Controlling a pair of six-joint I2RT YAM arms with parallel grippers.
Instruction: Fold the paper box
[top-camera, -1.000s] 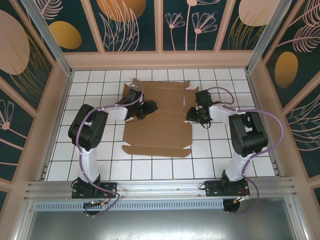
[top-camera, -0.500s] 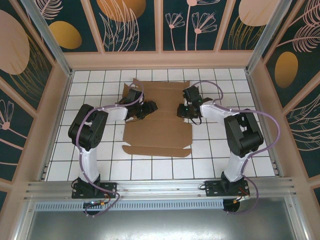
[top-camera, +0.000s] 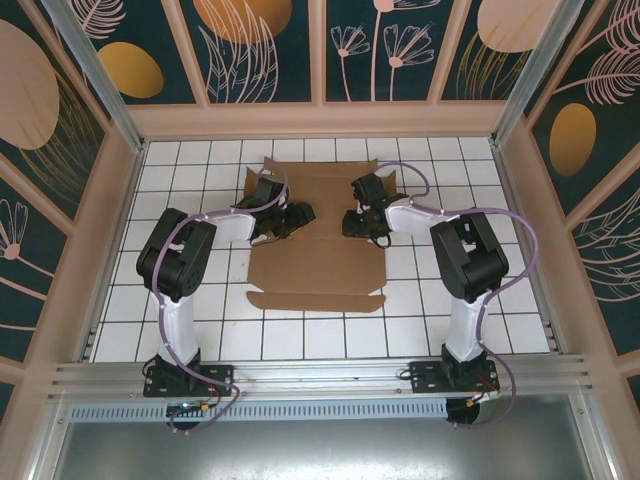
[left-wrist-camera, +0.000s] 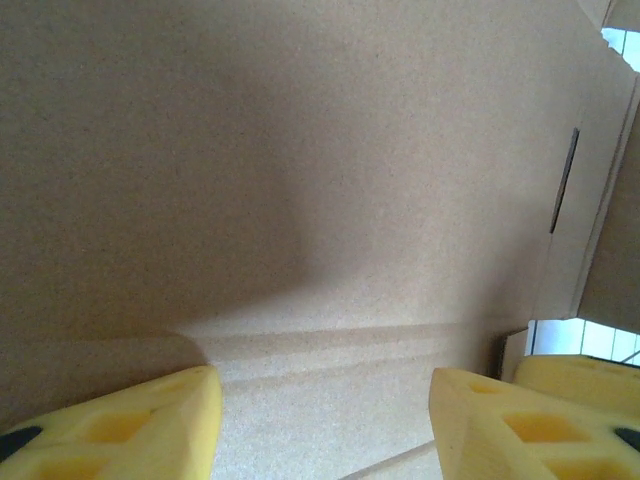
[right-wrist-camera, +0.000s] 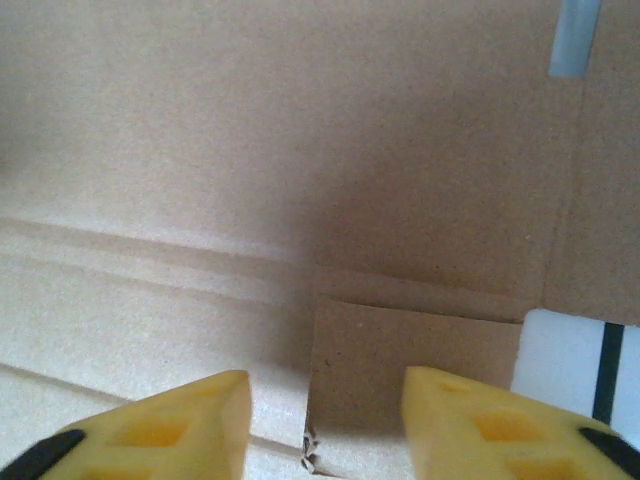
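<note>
Top external: the flat, plain brown cardboard paper box (top-camera: 315, 265) lies on the white tiled surface (top-camera: 420, 300), directly beneath both my pincers. My left pincer (left-wrist-camera: 320, 410) gapes, with nothing between its yellow fingers (left-wrist-camera: 150, 420). My right pincer (right-wrist-camera: 325, 410) gapes too, empty, just above the cardboard.

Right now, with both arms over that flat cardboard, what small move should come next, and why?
Probably the right gripper should dip and pinch the small flap just ahead of it: the box lies flat, unfolded, and that gripper's jaws stand open, empty.
</note>
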